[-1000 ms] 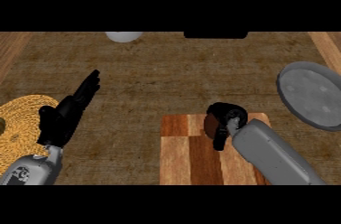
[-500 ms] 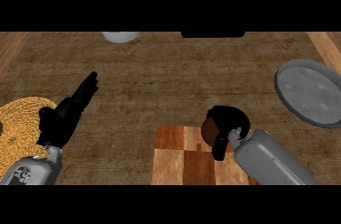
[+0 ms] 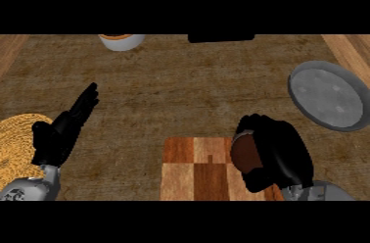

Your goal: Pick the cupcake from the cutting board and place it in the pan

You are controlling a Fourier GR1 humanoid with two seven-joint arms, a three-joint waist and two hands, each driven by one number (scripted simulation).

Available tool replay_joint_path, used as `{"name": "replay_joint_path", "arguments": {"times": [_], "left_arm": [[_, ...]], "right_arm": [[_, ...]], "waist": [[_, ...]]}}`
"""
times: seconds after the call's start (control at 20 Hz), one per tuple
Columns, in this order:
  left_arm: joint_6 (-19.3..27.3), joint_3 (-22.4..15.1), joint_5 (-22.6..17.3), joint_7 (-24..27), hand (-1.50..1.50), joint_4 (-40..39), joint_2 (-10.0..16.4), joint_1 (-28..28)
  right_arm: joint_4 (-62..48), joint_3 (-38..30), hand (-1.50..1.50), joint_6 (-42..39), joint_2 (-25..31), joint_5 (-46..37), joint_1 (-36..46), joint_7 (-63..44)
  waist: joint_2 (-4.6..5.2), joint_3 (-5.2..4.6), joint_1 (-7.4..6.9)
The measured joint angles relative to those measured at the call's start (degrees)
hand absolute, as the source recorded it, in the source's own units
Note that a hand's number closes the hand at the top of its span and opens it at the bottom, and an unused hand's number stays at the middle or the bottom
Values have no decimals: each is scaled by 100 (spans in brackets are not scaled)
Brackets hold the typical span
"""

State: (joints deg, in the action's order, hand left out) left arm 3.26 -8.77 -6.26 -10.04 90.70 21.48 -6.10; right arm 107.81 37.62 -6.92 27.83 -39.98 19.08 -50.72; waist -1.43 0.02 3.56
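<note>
A brown cupcake (image 3: pixel 241 154) is held above the right side of the wooden cutting board (image 3: pixel 194 168), near the lower middle of the head view. My right hand (image 3: pixel 278 151) is curled round the cupcake and hides most of it. The grey round pan (image 3: pixel 330 95) lies at the right edge of the counter, up and to the right of that hand. My left hand (image 3: pixel 66 128) rests open at the lower left, fingers pointing up and to the right.
A woven straw mat (image 3: pixel 16 144) lies under my left forearm at the left edge. A white bowl (image 3: pixel 121 41) stands at the back, with a dark object (image 3: pixel 220 38) to its right. Wooden strips border the counter on both sides.
The view has shifted, so the board and pan sit slightly further left in the picture. My right hand has lifted the cupcake off the board. The left hand keeps its pose.
</note>
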Motion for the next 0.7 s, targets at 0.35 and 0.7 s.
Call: {"name": "replay_joint_path", "arguments": {"times": [0.35,0.7], "left_arm": [[-14,-72,95,-85,0,160,-77,-6],[-96,-111,227,-61,0,140,-238,-80]], "right_arm": [[1860,-301,150,872,669,-1136,-997,-115],[2092,-1250,150,1931,763,-1157,-2109,381]], "waist": [[68,2,-121],[124,5,-256]]}}
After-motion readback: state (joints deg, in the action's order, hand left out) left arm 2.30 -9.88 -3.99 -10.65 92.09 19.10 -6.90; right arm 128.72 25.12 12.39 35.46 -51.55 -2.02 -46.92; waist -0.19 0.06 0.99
